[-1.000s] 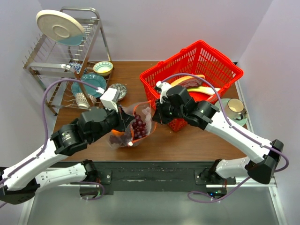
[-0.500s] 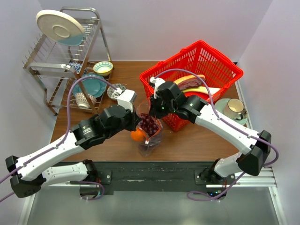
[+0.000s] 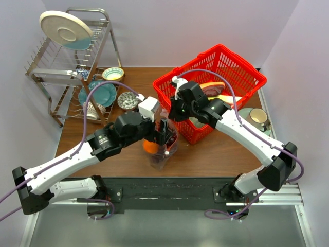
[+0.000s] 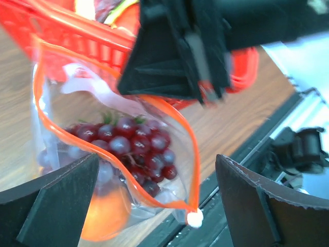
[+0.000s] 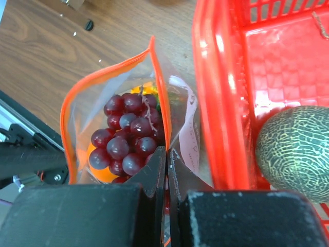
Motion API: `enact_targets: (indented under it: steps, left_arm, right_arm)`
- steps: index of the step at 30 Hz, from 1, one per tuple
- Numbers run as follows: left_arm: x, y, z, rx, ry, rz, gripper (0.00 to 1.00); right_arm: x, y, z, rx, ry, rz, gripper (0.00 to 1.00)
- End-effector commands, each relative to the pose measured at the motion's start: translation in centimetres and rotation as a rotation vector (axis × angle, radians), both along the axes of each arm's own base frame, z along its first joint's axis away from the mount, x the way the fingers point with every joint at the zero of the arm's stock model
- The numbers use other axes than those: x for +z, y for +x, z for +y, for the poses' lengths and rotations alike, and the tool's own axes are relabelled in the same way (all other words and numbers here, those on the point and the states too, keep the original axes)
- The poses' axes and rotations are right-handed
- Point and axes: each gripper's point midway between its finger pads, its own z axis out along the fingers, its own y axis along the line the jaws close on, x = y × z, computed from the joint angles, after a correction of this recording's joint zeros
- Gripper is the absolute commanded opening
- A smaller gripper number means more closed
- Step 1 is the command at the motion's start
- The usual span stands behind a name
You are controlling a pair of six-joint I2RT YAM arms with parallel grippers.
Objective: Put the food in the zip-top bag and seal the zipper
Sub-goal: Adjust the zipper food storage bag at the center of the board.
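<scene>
The zip-top bag (image 3: pixel 163 154) stands upright beside the basket, its mouth open. Its red-orange zipper (image 5: pixel 157 77) curves round the opening. Inside lie the purple grape bunch (image 5: pixel 128 139) and the orange, with green leaves showing behind the grapes. My right gripper (image 5: pixel 168 150) is shut on the zipper edge nearest the basket and holds the bag up. My left gripper (image 4: pixel 157 157) is open wide, its fingers (image 4: pixel 51 200) standing either side of the bag's zipper edge without pinching it. A white label (image 5: pixel 187 128) shows on the bag wall.
The red mesh basket (image 3: pixel 216 77) touches the bag's far side and holds a netted melon (image 5: pixel 295 149) and other toy food. A dish rack (image 3: pixel 72 56) with a plate and bowls stands back left. A cup on a saucer (image 3: pixel 257 119) sits right.
My left gripper has opened and let go of the bag. Both arms have carried the bag right, towards the basket, where it now stands upright.
</scene>
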Motion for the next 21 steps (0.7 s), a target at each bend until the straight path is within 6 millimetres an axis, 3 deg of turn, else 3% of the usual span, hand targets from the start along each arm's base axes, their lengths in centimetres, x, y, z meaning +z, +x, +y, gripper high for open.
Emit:
enact_targets:
  steps: [1,3,6,11,16,21]
  left_arm:
    - [2.5,-2.0,-0.7,-0.139,-0.154,-0.109,1.0]
    - [3.6,-3.7,-0.4,-0.198,-0.212,-0.163,1.0]
    - [3.3,-5.8,-0.8,-0.258,-0.229,-0.21,1.0]
    - [1.2,-9.2,-2.4,-0.282,-0.123,-0.247,1.0]
    - [0.1,-8.5,-1.3,-0.106,-0.014,-0.273,0.98]
    - [0.1,-8.4,-1.3,-0.054,-0.059,-0.227,0.81]
  right_arm:
    - [2.2,1.0,0.4,-0.004,0.101,-0.013,0.0]
    - [2.2,1.1,0.2,-0.01,0.115,-0.004,0.0]
    - [2.4,0.8,0.6,0.007,0.137,0.003,0.0]
    - [2.1,0.7,1.0,0.021,0.148,0.025,0.0]
    - [1.9,0.7,1.3,0.023,0.163,0.043,0.0]
    - [2.0,0.8,1.2,0.017,0.164,0.044,0.0]
